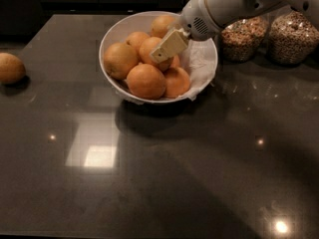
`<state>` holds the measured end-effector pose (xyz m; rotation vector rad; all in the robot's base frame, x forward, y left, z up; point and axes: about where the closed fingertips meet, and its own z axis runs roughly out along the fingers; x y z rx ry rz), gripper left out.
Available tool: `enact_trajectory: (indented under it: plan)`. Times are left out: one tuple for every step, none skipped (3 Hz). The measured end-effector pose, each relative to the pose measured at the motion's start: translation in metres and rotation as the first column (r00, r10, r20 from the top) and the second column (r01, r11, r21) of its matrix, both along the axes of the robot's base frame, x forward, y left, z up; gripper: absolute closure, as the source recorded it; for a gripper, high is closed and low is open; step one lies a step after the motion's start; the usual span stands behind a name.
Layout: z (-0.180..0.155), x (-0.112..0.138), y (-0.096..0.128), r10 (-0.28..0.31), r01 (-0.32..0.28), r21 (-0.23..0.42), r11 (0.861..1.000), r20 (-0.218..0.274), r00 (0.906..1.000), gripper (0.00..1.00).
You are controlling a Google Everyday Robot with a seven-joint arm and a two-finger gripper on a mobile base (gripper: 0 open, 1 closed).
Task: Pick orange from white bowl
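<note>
The white bowl (113, 34) stands on the dark table (179, 178), toward 12 o'clock from the table's middle. It is lined with crumpled white paper (200, 62), which shows along the bowl's 3 o'clock side and folds over the rim there.

Oranges are heaped inside it. A large one (119, 59) lies at 9 o'clock in the bowl and another (146, 81) at 6 o'clock against the near rim. One (177, 82) sits just beside that at about 5 o'clock, and one (162, 25) is at 12 o'clock against the far wall. The middle orange (151, 48) rests on top of the heap.

The white arm (224, 4) reaches in from 1 o'clock and slants down over the bowl's far right rim. Its pincer (160, 54), pale beige, hangs inside the bowl with its tip against the upper right side of the middle orange. Whether the pincer is apart, together or clamped on fruit cannot be told from this angle.

A lone orange (10, 67) lies on the table at 9 o'clock, well apart from the bowl. Two glass jars of grains (242, 38) (294, 36) stand side by side at 2 o'clock, behind the arm. A bright square of reflected light (99, 156) lies on the table at 7 o'clock from the bowl.
</note>
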<state>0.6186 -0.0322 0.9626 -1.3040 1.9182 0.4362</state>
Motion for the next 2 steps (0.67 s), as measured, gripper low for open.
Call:
enact_trajectory:
  plan:
    - [-0.0054, 0.0001, 0.0094, 0.022, -0.022, -0.002, 1.000, -0.014, 0.9997, 0.35]
    - [-0.0097, -0.0007, 0.0137, 0.032, -0.032, -0.003, 0.999, -0.026, 0.9992, 0.35]
